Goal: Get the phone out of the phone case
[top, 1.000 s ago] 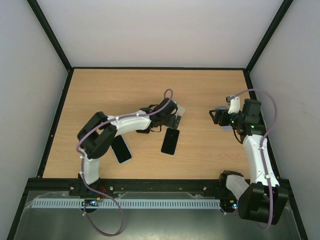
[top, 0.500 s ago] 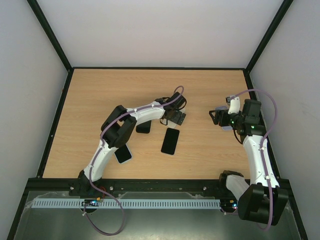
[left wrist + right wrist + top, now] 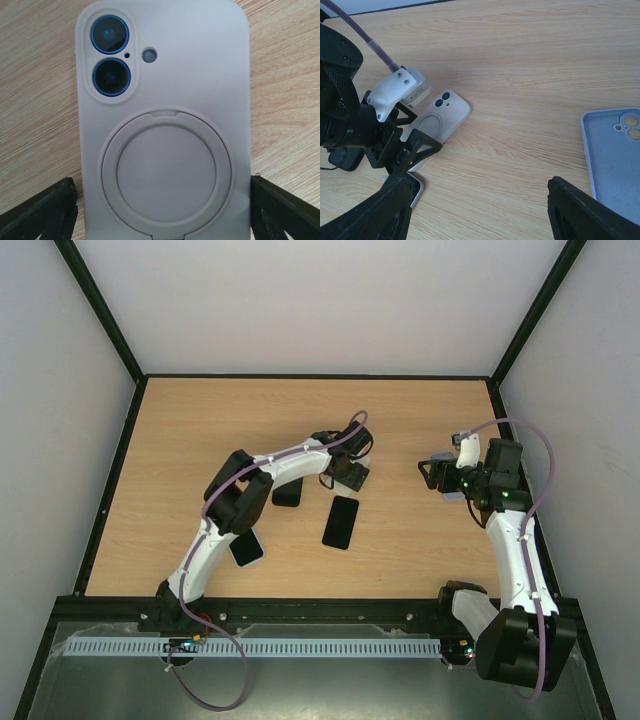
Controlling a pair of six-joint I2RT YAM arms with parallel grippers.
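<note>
- The wooden table (image 3: 200, 430) carries several handsets, and the job looks barely begun: the phone is fully seated in its case and nothing has been peeled back.
- The left gripper (image 3: 162, 180) sits low over the cased phone (image 3: 165, 100) with its jaws wide, one finger along each long edge at the end away from the cameras. A thin gap shows on the left side only, so I judge that it is not clamped yet.
- The right gripper (image 3: 480, 215) hovers well apart to the right, with its jaws spread and nothing between them.
- The cased phone lies back-up near the middle of the table, flat on the wood. What is left is the whole extraction: pinning or gripping the case, flexing an edge, and pushing the handset free.
- A lavender empty case (image 3: 615, 160) lies inner side up beside the right gripper.
- A bare black phone (image 3: 340, 522) lies just nearer the arm bases than the cased one.
- A white-edged phone (image 3: 247, 548) is partly hidden beneath the left arm.
- A small dark slab (image 3: 287, 492) also lies by the left arm. I cannot tell whether it is a phone or a case.
- The ring stand (image 3: 166, 172) is folded flat into the back of the beige case.
- The two blue-rimmed lenses (image 3: 110, 56) show through the case cut-out.
- No brand, logo or lettering can be read anywhere, and the back of the case is plain.
</note>
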